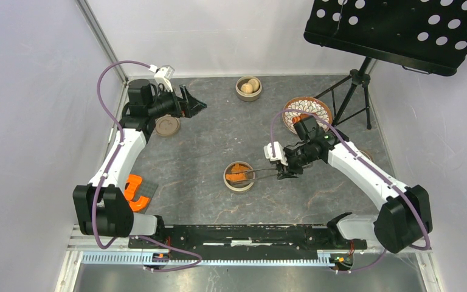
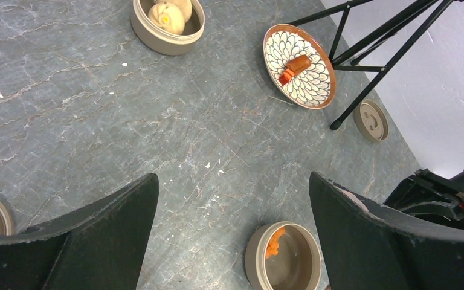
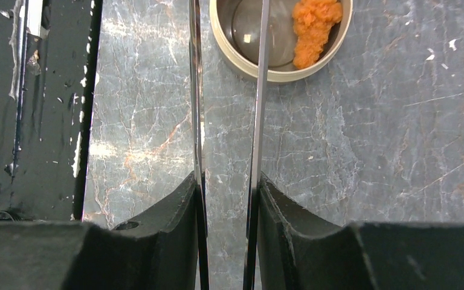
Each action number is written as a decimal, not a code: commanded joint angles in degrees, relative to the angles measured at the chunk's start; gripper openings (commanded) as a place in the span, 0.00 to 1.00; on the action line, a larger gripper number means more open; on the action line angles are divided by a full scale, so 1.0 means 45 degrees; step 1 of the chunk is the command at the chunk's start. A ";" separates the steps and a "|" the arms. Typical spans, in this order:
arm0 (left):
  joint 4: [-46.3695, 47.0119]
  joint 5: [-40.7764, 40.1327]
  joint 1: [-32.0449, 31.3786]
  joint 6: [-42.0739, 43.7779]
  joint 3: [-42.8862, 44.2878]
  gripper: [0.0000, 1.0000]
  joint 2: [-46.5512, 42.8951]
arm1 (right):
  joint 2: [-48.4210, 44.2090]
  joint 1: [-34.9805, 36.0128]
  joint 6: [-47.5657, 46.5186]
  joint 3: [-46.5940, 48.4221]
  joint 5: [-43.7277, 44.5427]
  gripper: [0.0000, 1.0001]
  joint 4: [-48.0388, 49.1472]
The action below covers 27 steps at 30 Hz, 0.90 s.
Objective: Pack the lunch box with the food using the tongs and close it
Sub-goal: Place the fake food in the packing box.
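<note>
Orange food (image 3: 314,27) lies in the lunch box (image 3: 299,74) — but the tongs (image 3: 258,90), pinched in the right gripper (image 3: 226,193), straddle its rim; lowering could knock it. Left gripper (image 2: 232,181) gapes wide.

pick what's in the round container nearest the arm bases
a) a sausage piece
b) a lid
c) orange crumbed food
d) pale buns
c: the near container holds orange crumbed food on one side, and one arm of the tongs crosses it in the right wrist view; the pale buns sit in the far container.
</note>
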 commanded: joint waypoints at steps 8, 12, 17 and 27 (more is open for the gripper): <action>0.0096 -0.0020 -0.0037 0.0346 0.0377 1.00 -0.0471 | 0.0984 0.0043 0.0047 0.0151 0.0436 0.02 0.0499; 0.0116 -0.0044 -0.0051 0.0346 0.0395 1.00 -0.0420 | 0.1282 0.0042 0.0291 0.0200 0.0812 0.05 0.0804; 0.0128 -0.0047 -0.0042 0.0383 0.0387 1.00 -0.0406 | 0.1661 0.0038 0.0323 0.0281 0.1051 0.16 0.0796; 0.0130 -0.0055 -0.0037 0.0422 0.0396 1.00 -0.0356 | 0.2011 0.0033 0.0427 0.0468 0.1646 0.33 0.0874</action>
